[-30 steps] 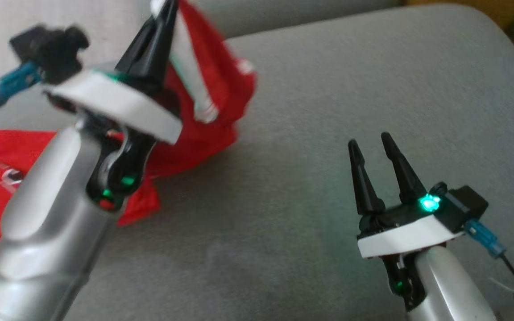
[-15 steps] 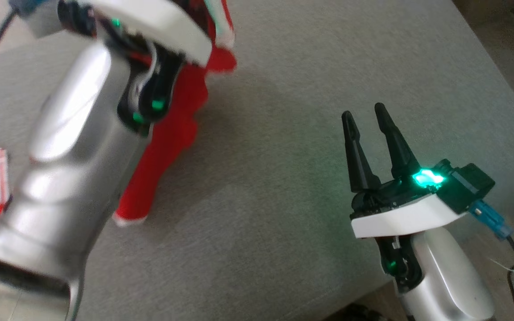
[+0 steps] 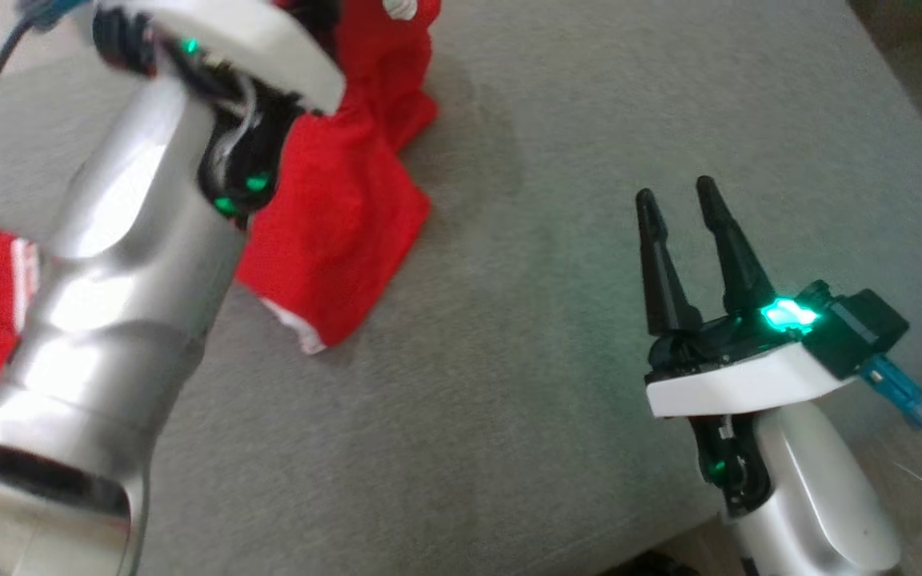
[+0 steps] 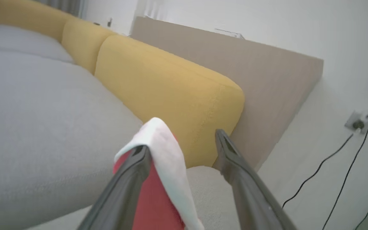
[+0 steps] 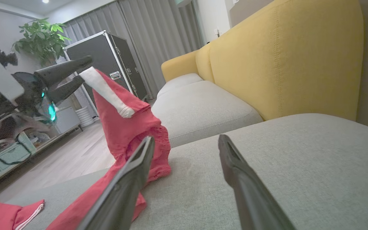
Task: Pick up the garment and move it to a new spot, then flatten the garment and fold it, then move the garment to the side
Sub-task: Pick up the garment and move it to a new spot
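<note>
A grey fabric sofa seat [image 3: 557, 120] is stretching out beneath plump mustard-yellow back cushions [image 5: 286, 54]. A black metal-edged flight case [image 5: 107, 60] is standing before long grey curtains [image 5: 158, 35], a leafy green plant [image 5: 40, 38] rising beside it. Black cables [image 4: 318, 171] are trailing from a wall socket [image 4: 358, 121].

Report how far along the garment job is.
Done, it seems: the pick-up, since the red garment hangs high from the left hand, its lower end on the grey seat cushion. In hand: the set-down; that hand stands open, with the white-trimmed edge draped over one finger. Left: flattening, folding and moving aside; the garment is bunched, and the right hand is open and empty.
</note>
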{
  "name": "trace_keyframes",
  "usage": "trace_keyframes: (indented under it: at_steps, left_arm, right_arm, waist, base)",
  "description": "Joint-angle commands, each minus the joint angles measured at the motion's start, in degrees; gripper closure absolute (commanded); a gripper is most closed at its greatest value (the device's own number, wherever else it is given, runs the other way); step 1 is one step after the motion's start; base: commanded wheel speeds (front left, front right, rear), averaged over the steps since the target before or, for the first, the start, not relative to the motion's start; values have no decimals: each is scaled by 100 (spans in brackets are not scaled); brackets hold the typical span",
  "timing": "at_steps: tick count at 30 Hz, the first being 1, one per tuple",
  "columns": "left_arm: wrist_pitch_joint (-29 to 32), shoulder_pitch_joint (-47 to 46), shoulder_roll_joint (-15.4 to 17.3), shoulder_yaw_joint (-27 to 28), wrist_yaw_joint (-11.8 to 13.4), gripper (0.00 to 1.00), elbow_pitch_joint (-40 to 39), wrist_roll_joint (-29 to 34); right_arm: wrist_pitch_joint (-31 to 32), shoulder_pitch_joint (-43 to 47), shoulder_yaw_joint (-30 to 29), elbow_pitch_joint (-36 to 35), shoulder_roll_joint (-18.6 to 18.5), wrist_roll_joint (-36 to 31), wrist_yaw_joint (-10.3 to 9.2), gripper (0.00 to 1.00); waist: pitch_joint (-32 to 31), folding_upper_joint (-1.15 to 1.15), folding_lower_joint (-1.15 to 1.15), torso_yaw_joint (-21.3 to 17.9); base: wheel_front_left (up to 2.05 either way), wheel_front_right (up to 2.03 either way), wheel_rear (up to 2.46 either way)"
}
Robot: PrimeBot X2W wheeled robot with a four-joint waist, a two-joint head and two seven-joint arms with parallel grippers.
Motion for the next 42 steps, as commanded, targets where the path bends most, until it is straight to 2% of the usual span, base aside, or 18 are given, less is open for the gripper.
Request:
trace_keyframes:
  at_steps: [1,5,10,14,20,27,31,35,37,42]
  left_arm:
    - [42,-12,210,169,-57,0,-145,-104]
    - [108,362,473,-111,-155,0,-208,-116]
    - [350,697,622,-614,-190,0,-513,-191]
    - [499,854,792,-991,-193,0,-811,-221]
    - [746,1081,1332,-1770,-194,0,-1437,-265]
    - [1013,1133,1825,-2465,-195,0,-2096,-626]
    - [1060,1087,2102,-2667,-195,0,-2337,-860]
    - [820,1141,2378,-2576,-180,0,-2298,-922]
    - [540,1288,2496,-2421,-50,0,-2238,-950]
    - [-569,1958,2772,-1980,581,0,-2101,-890]
  right_arm:
    - [-52,-104,45,-140,-17,-77,-4,0]
    - [-52,-29,-65,-38,-17,-244,-4,0]
    - [-52,-4,-59,58,-17,-349,-4,0]
    - [-52,8,-46,87,-17,-340,-4,0]
    - [-52,102,-4,148,-17,-336,-4,0]
    - [-52,179,38,185,-17,-304,-4,0]
    - [-52,230,39,192,-17,-289,-4,0]
    - [-52,290,66,204,-17,-266,-4,0]
    - [-52,332,71,211,-17,-259,-4,0]
    - [-52,465,-14,241,-17,-353,-4,0]
  waist:
    - [-140,0,0,299]
    - [-329,0,0,704]
    - [-491,0,0,1018]
    - [-581,0,0,1119]
    - [-777,0,0,1284]
    - [-956,0,0,1399]
    - [-1029,0,0,1453]
    - [-1135,0,0,1479]
    - [-1199,0,0,1493]
    - [-1321,0,0,1633]
  base:
    - [0,0,0]
    - [0,0,0]
    - [0,0,0]
    - [0,0,0]
    - [0,0,0]
    - [0,0,0]
    - [0,0,0]
    - [0,0,0]
    - [0,0,0]
    - [0,0,0]
